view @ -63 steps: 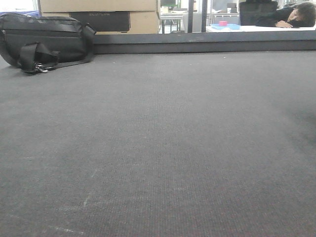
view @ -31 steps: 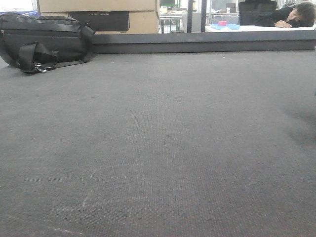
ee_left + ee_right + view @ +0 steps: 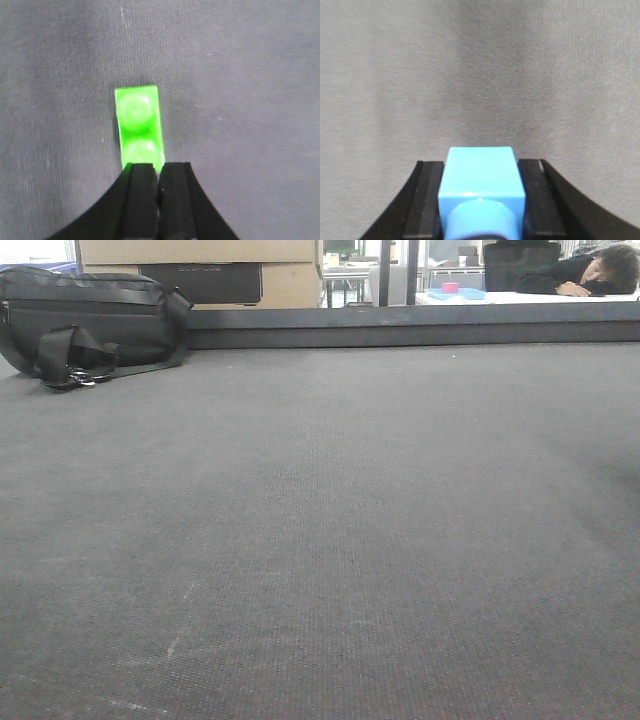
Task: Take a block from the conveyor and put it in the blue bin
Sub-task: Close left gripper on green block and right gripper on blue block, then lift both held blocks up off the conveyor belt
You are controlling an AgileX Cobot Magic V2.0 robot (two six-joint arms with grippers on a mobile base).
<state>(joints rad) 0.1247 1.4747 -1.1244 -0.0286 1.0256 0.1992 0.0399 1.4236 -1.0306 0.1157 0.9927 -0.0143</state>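
Note:
The conveyor (image 3: 330, 520) is a wide dark grey woven belt that fills the front view, with a dark rail (image 3: 420, 330) along its far edge. No gripper shows in that view. In the left wrist view my left gripper (image 3: 159, 167) has its jaws pressed together. A bright green two-stud block (image 3: 138, 122) lies on the belt (image 3: 240, 100) just beyond the fingertips, its near end hidden behind them. In the right wrist view my right gripper (image 3: 481, 165) is shut on a light blue block (image 3: 480, 180), held above the belt (image 3: 480, 75). I cannot make out the blue bin with certainty.
A black bag (image 3: 90, 325) lies at the belt's far left corner, with cardboard boxes (image 3: 200, 260) behind it. Far beyond the rail, a small blue tray-like thing with a pink object (image 3: 452, 290) sits on a white table, where a person (image 3: 600, 270) rests their head.
The front view has shifted very slightly. A dark shadow at the right edge of the belt has faded. The belt surface shows nothing new.

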